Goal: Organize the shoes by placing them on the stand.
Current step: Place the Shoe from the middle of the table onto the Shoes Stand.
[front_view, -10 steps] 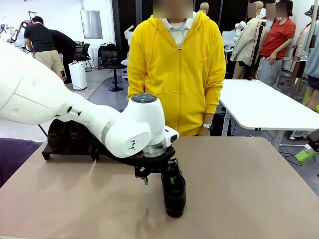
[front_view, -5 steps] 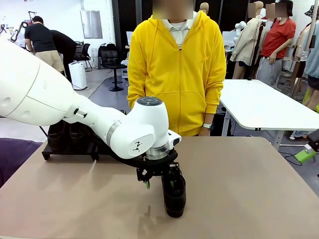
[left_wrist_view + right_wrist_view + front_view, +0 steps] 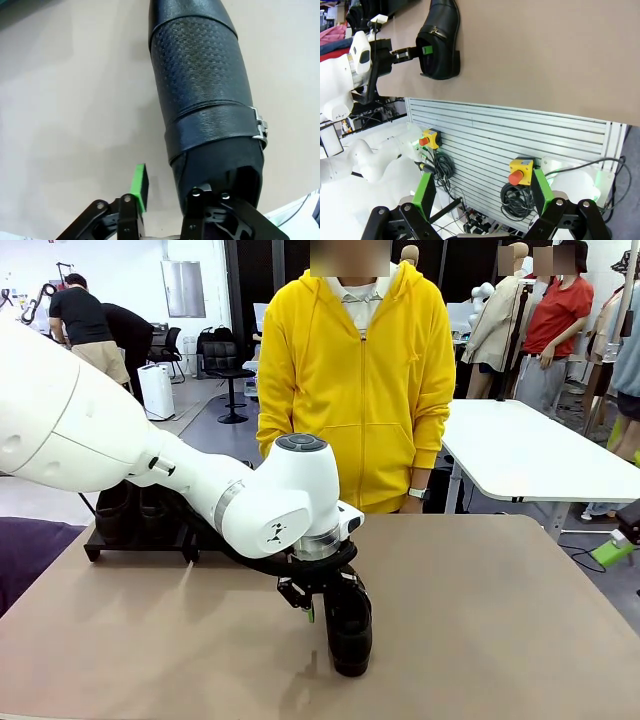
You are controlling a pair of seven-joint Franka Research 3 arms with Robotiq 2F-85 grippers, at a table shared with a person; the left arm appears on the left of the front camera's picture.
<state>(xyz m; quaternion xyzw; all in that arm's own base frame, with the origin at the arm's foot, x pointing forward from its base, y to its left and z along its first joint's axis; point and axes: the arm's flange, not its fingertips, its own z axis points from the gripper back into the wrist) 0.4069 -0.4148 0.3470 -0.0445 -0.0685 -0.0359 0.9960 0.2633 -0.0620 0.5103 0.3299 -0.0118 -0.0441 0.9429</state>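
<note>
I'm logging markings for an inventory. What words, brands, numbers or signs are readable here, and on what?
No readable text.
White left arm: a small dark emblem, not letters.
Shoe: metal buckle, nothing legible on it.
Yellow button boxes: no legible labels.

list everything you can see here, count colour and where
shoe: one, black with a metal buckle, on the table in front of the person
stand: one, black, far left of the table, partly behind the left arm, dark shoes on it, count unclear
table: one, tan top
emergency stop boxes: two, yellow with red buttons, on the slatted panel below the table edge
person: one, yellow hoodie, standing at the far side
left gripper: jaws astride the shoe's side wall at its opening, one finger inside
right gripper: jaws open, holding nothing, off the table
</note>
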